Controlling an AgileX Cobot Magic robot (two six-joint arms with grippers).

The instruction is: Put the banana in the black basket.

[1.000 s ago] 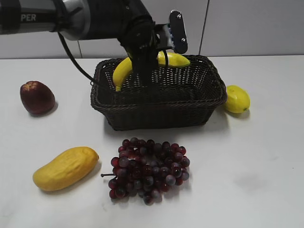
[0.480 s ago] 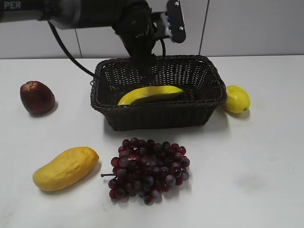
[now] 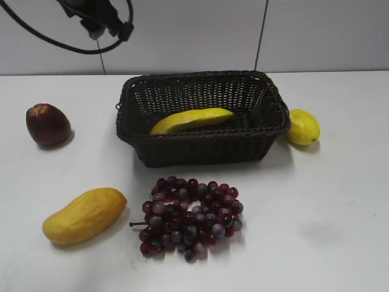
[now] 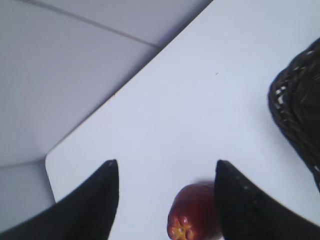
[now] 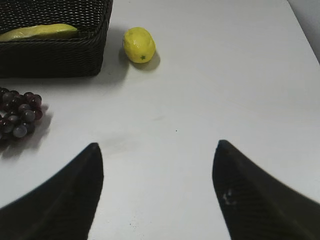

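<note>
The yellow banana (image 3: 191, 120) lies flat inside the black basket (image 3: 200, 146) at the back middle of the table. It also shows in the right wrist view (image 5: 40, 31), inside the basket (image 5: 55, 55). My left gripper (image 4: 166, 165) is open and empty, high above the table's left side; only its cable and a bit of the arm (image 3: 100, 21) show at the top left of the exterior view. My right gripper (image 5: 157, 147) is open and empty over bare table, out of the exterior view.
A dark red fruit (image 3: 47, 124) lies at the left, also under the left gripper (image 4: 192, 217). A yellow mango (image 3: 84, 215) lies front left, purple grapes (image 3: 189, 217) in front of the basket, a lemon (image 3: 302, 126) to its right. The basket's edge (image 4: 297, 105) shows in the left wrist view.
The banana dropped from the left gripper into the basket. The left arm then rose and pulled back to the upper left, almost out of the exterior view.
</note>
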